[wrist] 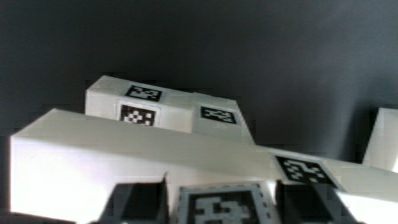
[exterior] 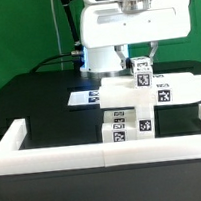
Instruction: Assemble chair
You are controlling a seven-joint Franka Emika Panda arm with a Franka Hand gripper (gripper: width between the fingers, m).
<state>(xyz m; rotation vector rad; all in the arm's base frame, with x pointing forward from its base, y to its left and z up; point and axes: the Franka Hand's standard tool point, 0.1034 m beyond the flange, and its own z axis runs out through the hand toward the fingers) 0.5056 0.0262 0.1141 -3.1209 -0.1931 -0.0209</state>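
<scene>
- The robot's pincer (exterior: 142,62) stands closed on a small white tagged post (exterior: 142,76), which it holds upright over the partly built chair (exterior: 139,102) near the middle of the black desk (exterior: 33,96).
- The chair's parts sit toward the exterior view's right: a flat slab (exterior: 173,89) lies on top, and a tagged block (exterior: 124,123) below it rests against the long white rail (exterior: 54,152) at the near edge.
- The step in hand appears to be fitting this post into the slab; whether its foot already touches the slab cannot be told.
- In the wrist view the slab (wrist: 143,150) fills the frame below the pincer (wrist: 217,205), with a tagged post (wrist: 169,108) beyond it.
- The next move likely calls for lining the post up squarely with its seat and pressing or turning it home without tilting.
- The marker board (exterior: 86,95) lies flat on the desk, behind the chair toward the exterior view's left.
- No container is in view; nothing here holds anything else.
</scene>
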